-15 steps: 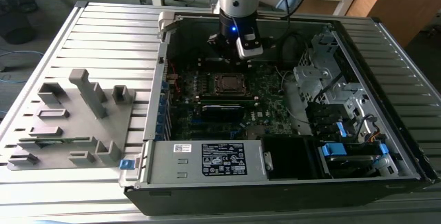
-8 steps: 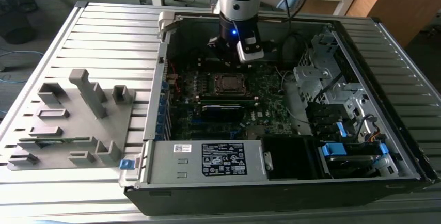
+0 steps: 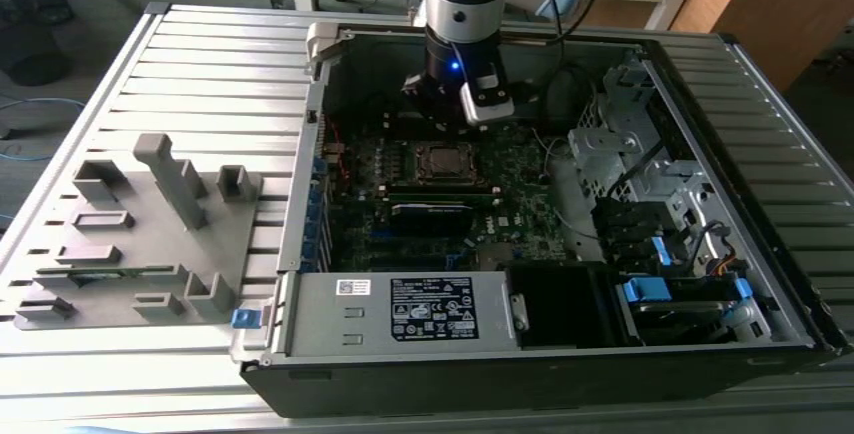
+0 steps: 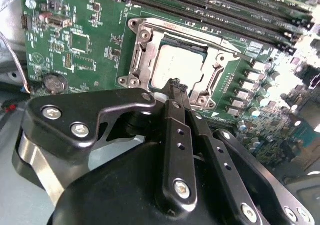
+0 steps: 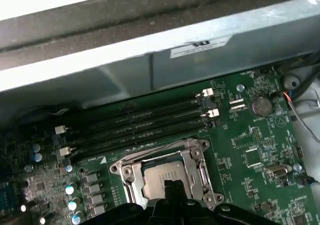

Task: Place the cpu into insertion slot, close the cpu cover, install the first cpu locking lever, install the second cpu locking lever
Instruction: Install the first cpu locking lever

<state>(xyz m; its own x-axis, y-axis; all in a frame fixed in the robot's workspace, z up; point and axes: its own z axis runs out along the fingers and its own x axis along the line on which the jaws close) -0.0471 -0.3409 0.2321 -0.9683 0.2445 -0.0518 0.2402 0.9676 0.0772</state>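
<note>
Centre frame in the second wrist view, the cpu (image 4: pixel 176 70) lies just beyond the narrow, seemingly empty gripper (image 4: pixel 176 86).

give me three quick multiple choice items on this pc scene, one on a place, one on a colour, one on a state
1. Where is the end effector?
A. above the grey fixture tray
B. above the insertion slot
C. outside the case

2. What colour is the circuit board?
A. green
B. red
C. white

3. How does the cpu lie?
A. held in the fingers
B. on the tray
C. seated in the insertion slot under the cpu cover

Key: B, fingertips sit at the socket's edge; A, green in both wrist views; C, its silvery face shows through the frame's window.
</note>
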